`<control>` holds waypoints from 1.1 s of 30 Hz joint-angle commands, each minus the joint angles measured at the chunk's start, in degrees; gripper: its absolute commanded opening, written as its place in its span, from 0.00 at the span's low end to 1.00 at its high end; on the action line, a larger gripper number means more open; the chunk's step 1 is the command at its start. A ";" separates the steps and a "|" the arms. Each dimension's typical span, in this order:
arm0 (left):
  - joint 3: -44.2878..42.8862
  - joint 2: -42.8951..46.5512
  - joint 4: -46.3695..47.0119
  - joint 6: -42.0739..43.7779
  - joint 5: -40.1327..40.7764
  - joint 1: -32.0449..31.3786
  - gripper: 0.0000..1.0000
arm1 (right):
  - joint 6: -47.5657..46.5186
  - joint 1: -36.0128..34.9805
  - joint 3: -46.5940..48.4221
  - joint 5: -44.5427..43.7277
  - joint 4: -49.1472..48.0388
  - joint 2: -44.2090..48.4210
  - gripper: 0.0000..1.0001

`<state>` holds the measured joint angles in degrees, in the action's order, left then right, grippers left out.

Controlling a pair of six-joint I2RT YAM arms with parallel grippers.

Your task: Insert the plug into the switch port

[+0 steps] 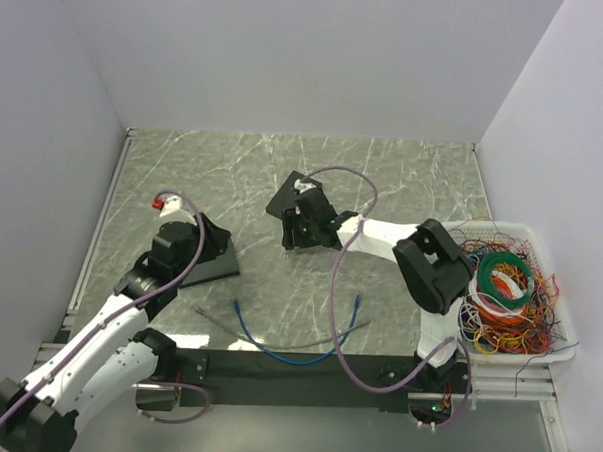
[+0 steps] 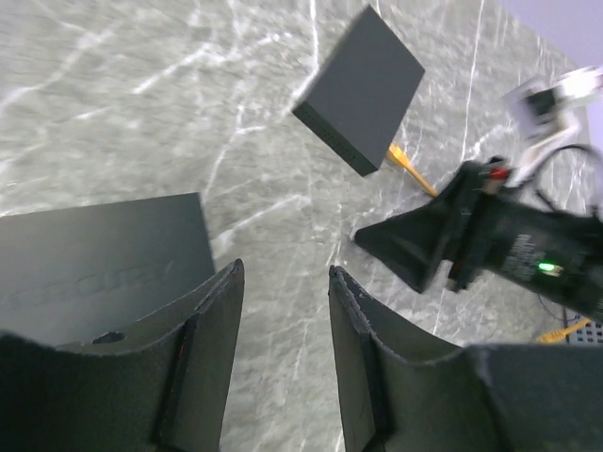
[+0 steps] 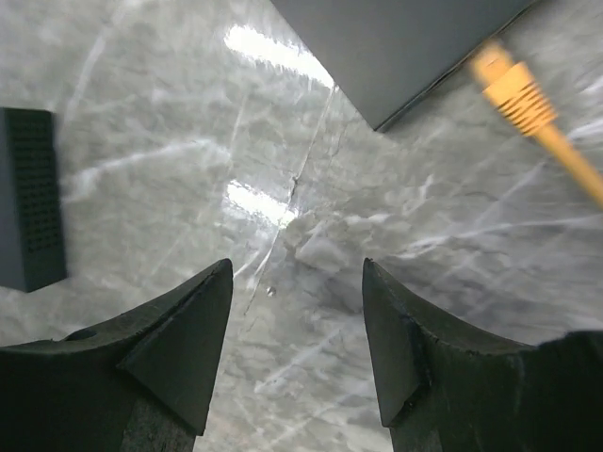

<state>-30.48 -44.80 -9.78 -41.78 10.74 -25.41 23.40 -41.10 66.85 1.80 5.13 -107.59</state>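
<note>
At right, white tray (image 1: 521, 358) of tangled wires (image 1: 504, 295); left tool (image 2: 285, 273), right tool (image 3: 297, 268) spread.

There are two robot arms (image 1: 86, 352) (image 1: 430, 267) and two black boxes (image 2: 94, 254) (image 2: 363, 89). There is one blue wire (image 1: 240, 311), one yellow plug (image 3: 513, 85) and one white tub (image 1: 536, 356) holding more coloured wires (image 1: 504, 295) than I can count.

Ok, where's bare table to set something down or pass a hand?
Bare marble: the strip along the back wall behind the centre switch, and the far-right patch between it and the wire bin. Crowded: the near edge where the blue cable loops, and around the left switch.
</note>
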 commanded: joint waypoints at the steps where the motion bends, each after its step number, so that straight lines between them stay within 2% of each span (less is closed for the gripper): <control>1: 0.94 4.96 -5.51 -2.07 4.28 -0.69 0.48 | 1.39 0.67 5.11 -1.71 -0.56 -3.93 0.64; 11: 5.34 9.55 -5.25 -3.31 6.39 -0.78 0.47 | -0.28 2.08 21.46 -7.95 9.44 -16.15 0.64; 17: 4.82 8.23 -5.60 -3.48 6.92 -0.78 0.46 | 0.42 5.85 35.70 -9.36 15.52 -23.97 0.64; 21: 4.99 9.11 -6.82 -4.71 7.36 -0.78 0.46 | -0.45 7.88 49.56 -10.15 20.44 -28.98 0.65; 23: 4.90 9.90 -8.05 -6.55 9.72 -0.78 0.47 | -1.68 8.06 53.02 -8.75 23.25 -29.69 0.65; 26: 3.94 10.52 -12.70 -11.99 16.56 -0.69 0.48 | -2.83 7.09 45.16 -4.89 18.36 -23.65 0.65; 27: 3.59 10.61 -14.89 -13.58 18.33 -0.69 0.48 | -2.83 5.87 36.60 -4.18 16.17 -18.15 0.66; 29: 3.23 10.96 -15.53 -16.31 20.71 -0.70 0.54 | -3.70 4.55 27.76 -0.60 9.83 -12.41 0.66; 30: 3.23 10.87 -15.44 -16.49 21.59 -0.69 0.56 | -3.54 3.41 20.33 -0.22 8.34 -7.25 0.67; 33: 2.53 9.73 -19.39 -20.79 25.80 -0.26 0.70 | -1.96 1.38 7.91 3.29 2.80 1.99 0.67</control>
<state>-25.15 -34.70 -25.15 -56.75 29.36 -25.96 21.37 -36.49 83.37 -0.16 16.21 -115.94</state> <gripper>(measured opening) 0.677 0.670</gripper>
